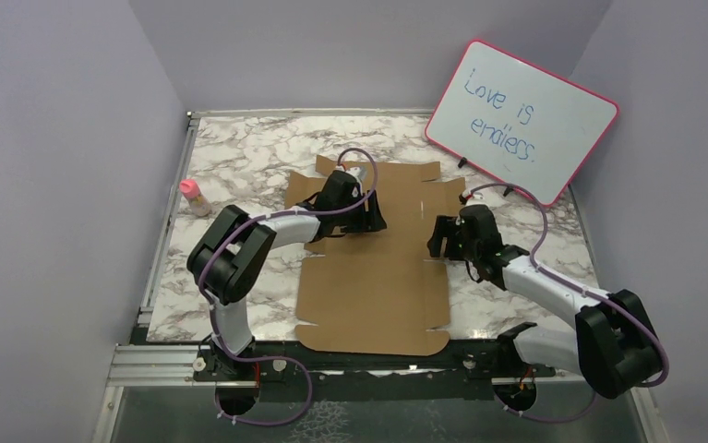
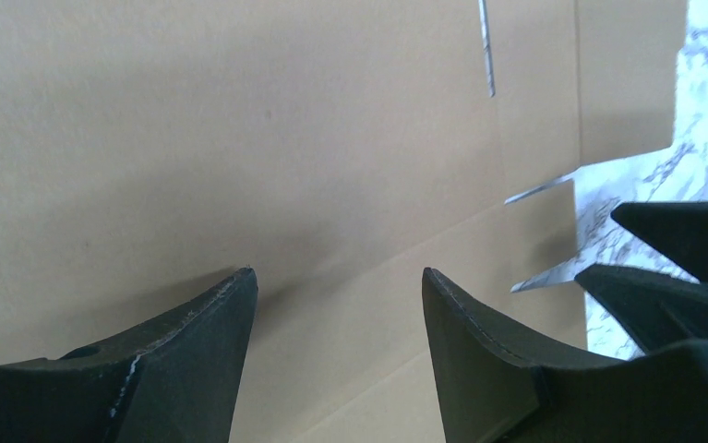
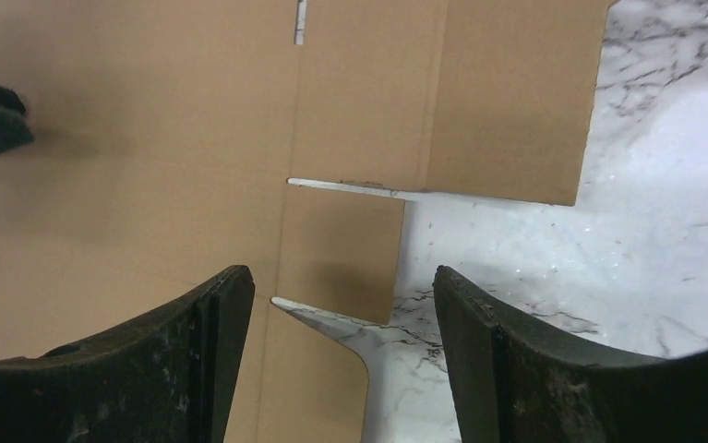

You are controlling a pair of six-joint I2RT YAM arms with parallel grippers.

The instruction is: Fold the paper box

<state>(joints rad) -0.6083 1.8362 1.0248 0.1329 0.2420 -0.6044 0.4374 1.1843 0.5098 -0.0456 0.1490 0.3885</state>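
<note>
The paper box (image 1: 378, 286) is a flat, unfolded brown cardboard sheet with flaps and slits, lying in the middle of the marble table. My left gripper (image 1: 375, 220) is open and hovers low over the sheet's back middle; in the left wrist view (image 2: 339, 273) only cardboard (image 2: 239, 138) lies between its fingers. My right gripper (image 1: 439, 242) is open and empty over the sheet's right edge. In the right wrist view (image 3: 342, 271) its fingers straddle a small side tab (image 3: 341, 254) and a slit, with marble to the right.
A pink-framed whiteboard (image 1: 521, 120) leans at the back right. A small bottle with a pink cap (image 1: 193, 196) stands at the table's left edge (image 1: 161, 249). Purple walls close in both sides. In the left wrist view the right gripper's fingers (image 2: 673, 268) show at the right.
</note>
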